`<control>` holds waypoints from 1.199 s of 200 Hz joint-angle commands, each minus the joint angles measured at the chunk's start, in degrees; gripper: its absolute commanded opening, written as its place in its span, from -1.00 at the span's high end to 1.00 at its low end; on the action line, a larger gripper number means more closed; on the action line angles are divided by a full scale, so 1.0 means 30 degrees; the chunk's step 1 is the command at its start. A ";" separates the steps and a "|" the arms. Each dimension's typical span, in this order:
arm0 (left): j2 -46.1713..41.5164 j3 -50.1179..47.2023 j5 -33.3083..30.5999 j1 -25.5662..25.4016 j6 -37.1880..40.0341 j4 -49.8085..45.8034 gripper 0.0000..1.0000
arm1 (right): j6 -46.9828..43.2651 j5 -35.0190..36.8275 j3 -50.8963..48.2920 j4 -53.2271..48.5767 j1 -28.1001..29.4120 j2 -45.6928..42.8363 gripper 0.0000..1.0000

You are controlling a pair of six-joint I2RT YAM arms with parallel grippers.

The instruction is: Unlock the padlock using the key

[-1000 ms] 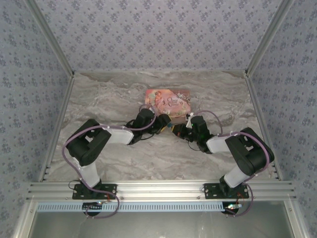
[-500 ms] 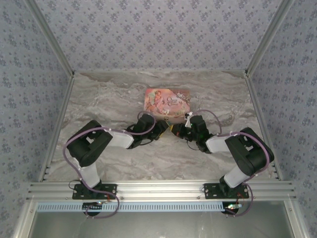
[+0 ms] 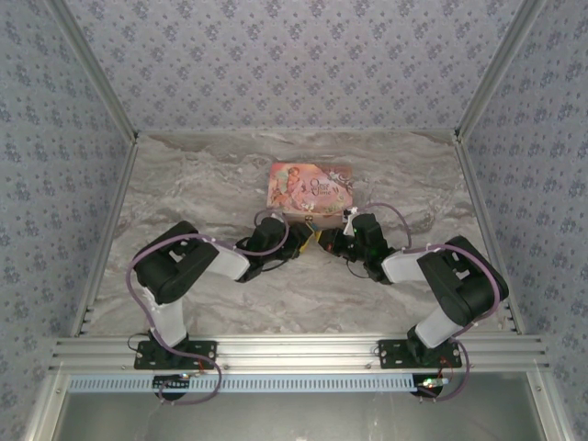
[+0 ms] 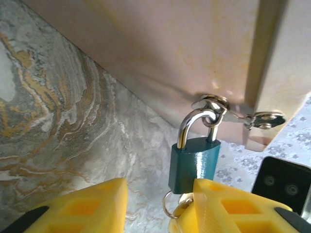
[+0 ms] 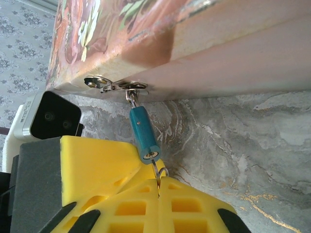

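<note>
Since 1 s ago the left arm turned a little & its fingers (image 4: 82, 206) narrowed. They are apart now, w/ the padlock (image 4: 193, 165) between them, close against the right one. It hangs from the hasp (image 4: 228, 114) on the box (image 3: 310, 188), near side, mid surface (image 4: 58, 121). Right fingers (image 5: 126, 204) are pressed together on the key ring (image 5: 161, 173) below it. Risk: uneven closing pushes the padlock sideways, so the ring may twist out of the grip.

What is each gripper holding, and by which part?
Right gripper pinches the small silvery key by its ringed end below the tiny blue padlock; left gripper holds nothing.
</note>
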 commanded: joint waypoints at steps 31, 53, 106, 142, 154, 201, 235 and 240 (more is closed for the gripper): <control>0.0250 -0.0202 -0.1282 -0.0044 -0.0642 0.2095 0.19 | 0.0271 -0.0218 0.0558 0.0469 0.0258 -0.0126 1.00; 0.0544 -0.0063 -0.1122 -0.0076 -0.0777 0.2028 0.18 | 0.0264 -0.0251 0.0585 0.0517 0.0291 -0.0121 1.00; 0.1268 0.0291 -0.0744 -0.0130 -0.1316 0.2311 0.19 | 0.0316 -0.0258 0.0571 0.0502 0.0299 -0.0129 1.00; 0.1447 0.0659 -0.0672 -0.0132 -0.1340 0.2328 0.20 | 0.0385 -0.0287 0.0607 0.0535 0.0320 -0.0063 1.00; 0.1555 0.0734 -0.0652 -0.0134 -0.1398 0.2370 0.25 | 0.0426 -0.0317 0.0609 0.0560 0.0330 -0.0067 1.00; 0.1785 0.0848 -0.0791 -0.0127 -0.1478 0.2723 0.59 | 0.0647 -0.0397 0.0556 0.0701 0.0233 -0.0149 1.00; 0.1657 0.0830 -0.0884 -0.0150 -0.1315 0.2658 0.76 | 0.0459 -0.0582 0.0395 0.0498 -0.0008 -0.0611 0.99; 0.1611 0.0824 -0.0877 -0.0129 -0.1259 0.2610 0.78 | 0.0324 -0.0553 0.0390 0.0322 -0.0072 -0.0809 0.87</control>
